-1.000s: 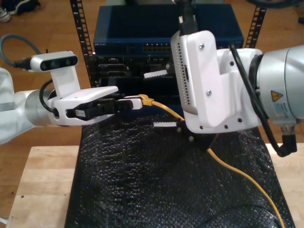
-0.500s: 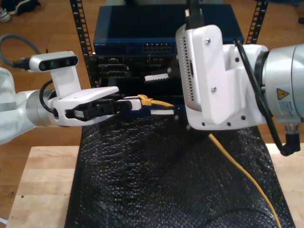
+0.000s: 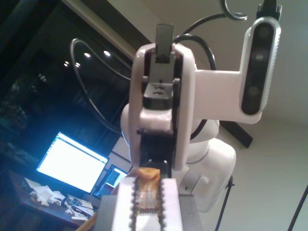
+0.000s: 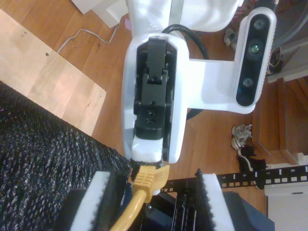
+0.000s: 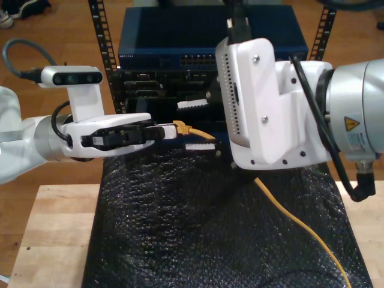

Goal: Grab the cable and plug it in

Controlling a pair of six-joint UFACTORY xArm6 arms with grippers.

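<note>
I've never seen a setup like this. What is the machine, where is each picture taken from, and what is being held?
These are two robot arms at a wooden table covered by a black mat. One picture is from a camera looking over the table; the other two are from cameras on each arm's gripper, each looking at the other arm. My first gripper, at the exterior view's left, pinches the plug end of the yellow cable. My second gripper is open, its pads either side of that cable. Behind stands blue rack equipment.
</note>
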